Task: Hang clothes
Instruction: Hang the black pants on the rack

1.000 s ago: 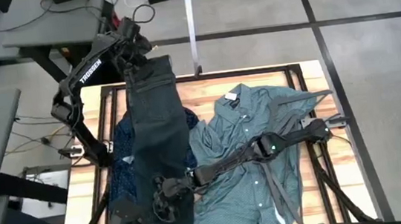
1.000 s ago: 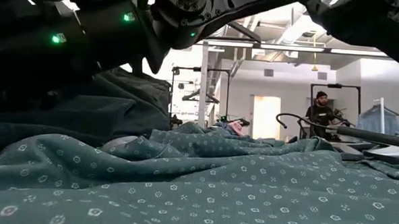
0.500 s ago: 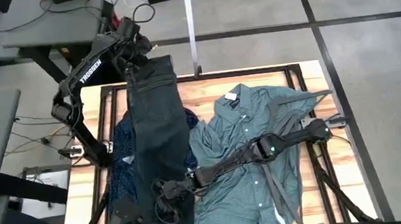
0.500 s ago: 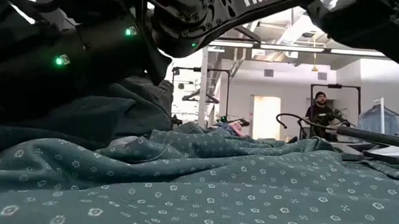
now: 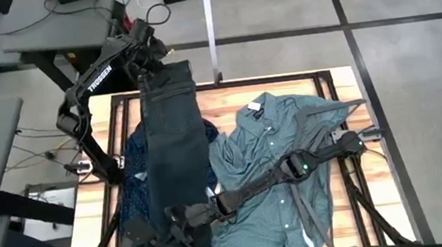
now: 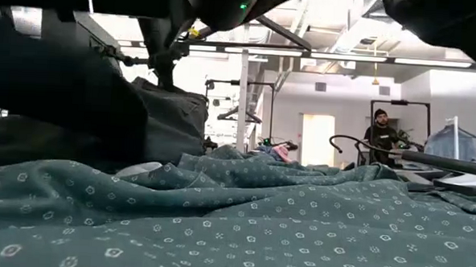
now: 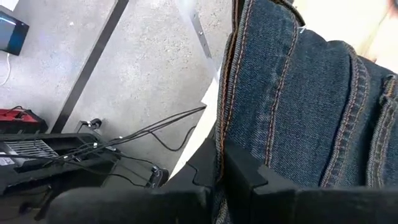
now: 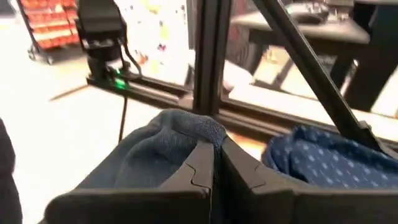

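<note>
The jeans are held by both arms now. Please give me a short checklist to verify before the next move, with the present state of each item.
1. Left gripper holds the jeans at the far end: ok, fingers shut on the denim seam.
2. Right gripper holds the near end of the jeans: ok, fingers shut on a fold of cloth.
3. Jeans stretched straight between the two grippers: ok in the high view.
4. Jeans free of the navy shirt beneath: cannot tell, they overlap.
5. Green shirt clear of the right arm: not ok, the arm reaches across it.
6. Hanger ready for the jeans: cannot tell.
</note>
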{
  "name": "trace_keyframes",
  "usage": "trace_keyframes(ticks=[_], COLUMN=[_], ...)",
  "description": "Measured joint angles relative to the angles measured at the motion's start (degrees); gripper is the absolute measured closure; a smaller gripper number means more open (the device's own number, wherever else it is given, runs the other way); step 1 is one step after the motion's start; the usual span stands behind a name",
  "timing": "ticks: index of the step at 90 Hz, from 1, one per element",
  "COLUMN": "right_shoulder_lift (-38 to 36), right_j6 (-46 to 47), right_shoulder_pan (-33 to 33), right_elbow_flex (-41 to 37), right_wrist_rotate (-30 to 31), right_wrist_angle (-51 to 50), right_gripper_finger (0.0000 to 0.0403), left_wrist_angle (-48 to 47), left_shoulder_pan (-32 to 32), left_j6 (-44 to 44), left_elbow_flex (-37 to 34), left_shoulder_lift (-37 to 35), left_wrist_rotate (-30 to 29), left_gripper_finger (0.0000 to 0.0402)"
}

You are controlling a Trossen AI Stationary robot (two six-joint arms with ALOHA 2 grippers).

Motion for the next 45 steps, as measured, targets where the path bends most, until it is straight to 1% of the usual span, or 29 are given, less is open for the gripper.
trace_keyframes(ticks=[10, 16, 31, 37, 45], right_shoulder_lift=[2.8, 3.5, 3.5, 3.5, 3.5], right_j6=[0.2, 2.5, 14.1, 19.1, 26.0], right_shoulder_pan=[0.4, 0.5, 1.4, 1.6, 1.5], right_elbow_flex=[-0.1, -0.1, 0.1, 0.1, 0.1], right_wrist_rotate=[0.0, 0.0, -0.5, -1.2, -4.3], right_wrist_angle=[7.7, 8.6, 1.6, -1.5, -3.9], right_gripper_finger=[0.0400, 0.0400, 0.0392, 0.0381, 0.0357], left_wrist_angle=[0.8, 0.9, 1.0, 0.9, 0.8], left_shoulder_pan=[0.0, 0.0, 0.0, 0.0, 0.0], left_j6=[-0.2, -0.3, -0.5, -0.5, -0.5], left_elbow_flex=[0.0, 0.0, 0.0, 0.0, 0.0], left_shoulder_lift=[0.0, 0.0, 0.0, 0.0, 0.0], left_wrist_rotate=[0.1, 0.0, 0.1, 0.1, 0.1], left_gripper_finger=[0.0402, 0.0402, 0.0402, 0.0402, 0.0402])
